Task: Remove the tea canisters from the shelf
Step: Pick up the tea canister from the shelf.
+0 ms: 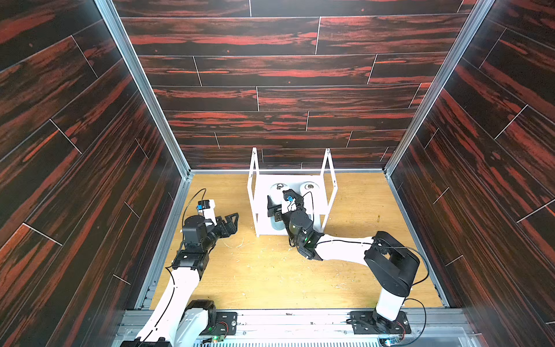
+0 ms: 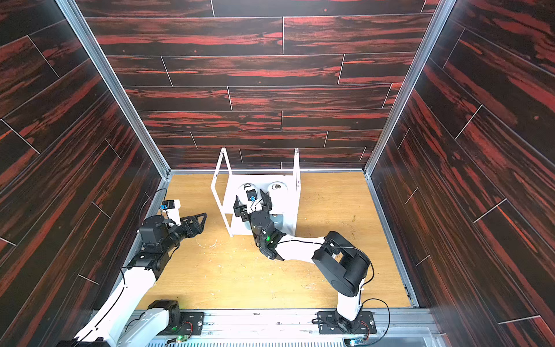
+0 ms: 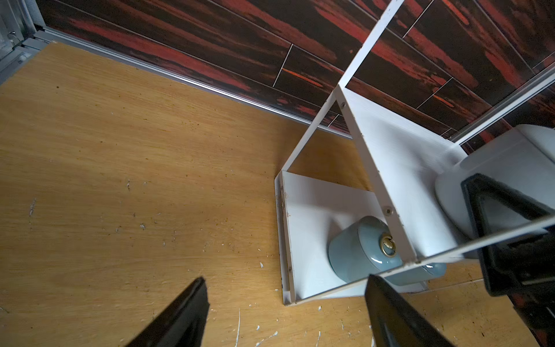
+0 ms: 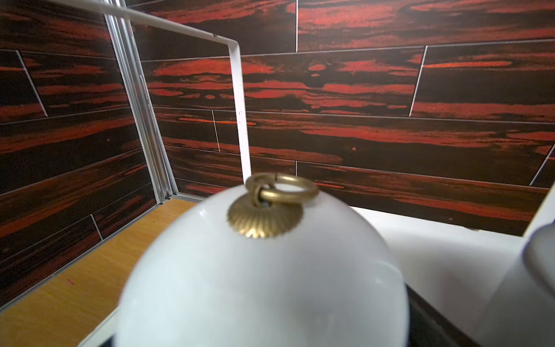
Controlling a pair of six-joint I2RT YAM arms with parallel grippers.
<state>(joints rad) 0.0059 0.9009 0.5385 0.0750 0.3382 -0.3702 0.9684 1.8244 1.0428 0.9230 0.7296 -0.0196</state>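
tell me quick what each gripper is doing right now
left gripper: open, holding nothing.
right gripper: open, jaws straddling the white canister on the upper board of the shelf, no grip visible yet.

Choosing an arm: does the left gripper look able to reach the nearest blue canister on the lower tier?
Probably yes: left gripper open, shelf side unboarded, only bare table before the blue canister.

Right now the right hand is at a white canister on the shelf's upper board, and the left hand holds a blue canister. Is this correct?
Only the last part is wrong. The left hand holds nothing: the left wrist view shows its fingers apart over the table, and the blue canister sits on the shelf's lower board. The rest is correct.
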